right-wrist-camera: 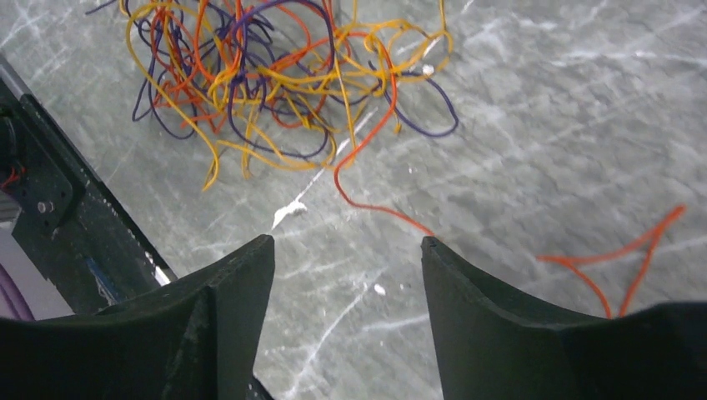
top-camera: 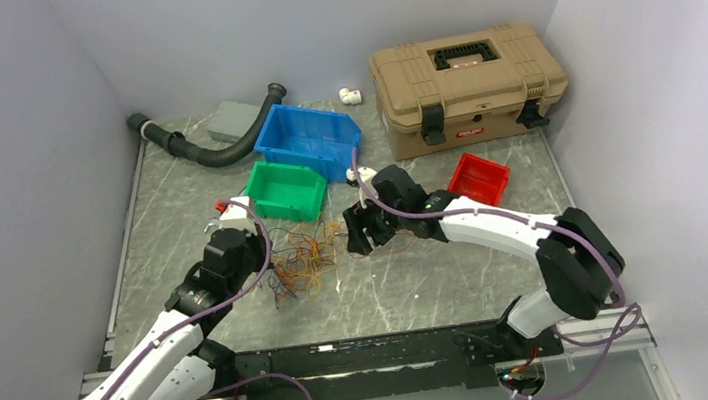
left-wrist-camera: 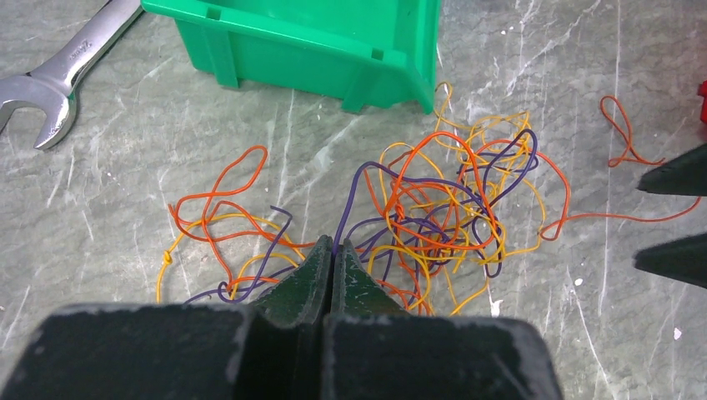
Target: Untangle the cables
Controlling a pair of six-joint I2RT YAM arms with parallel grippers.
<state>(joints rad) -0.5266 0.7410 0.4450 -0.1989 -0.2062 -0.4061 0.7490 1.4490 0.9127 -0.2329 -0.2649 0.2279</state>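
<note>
**Left pinches purple, right lines up on an orange tail**

Closest in, the left gripper (left-wrist-camera: 333,250) has its fingers pressed together. A purple strand (left-wrist-camera: 354,187) runs straight into the seam, so it looks clamped on that one. Just past it, the cables (left-wrist-camera: 433,208) lie in a loose knot of orange, yellow and purple on the table (left-wrist-camera: 584,333), just in front of the green bin (left-wrist-camera: 317,42). Off to the right of that bin's front, the right gripper (right-wrist-camera: 346,242) hangs low with its jaws wide apart. An orange strand (right-wrist-camera: 367,142) leads out of the knot and in between its fingertips.

My read is that this is the pull-apart step. The best play is for the right to close on the orange tail near its free end. Then both draw apart slowly and low, so the loops slide out rather than cinch. If the whole knot drags along, ease off and re-grip. Behind the green bin stands the blue bin (top-camera: 307,135).
</note>
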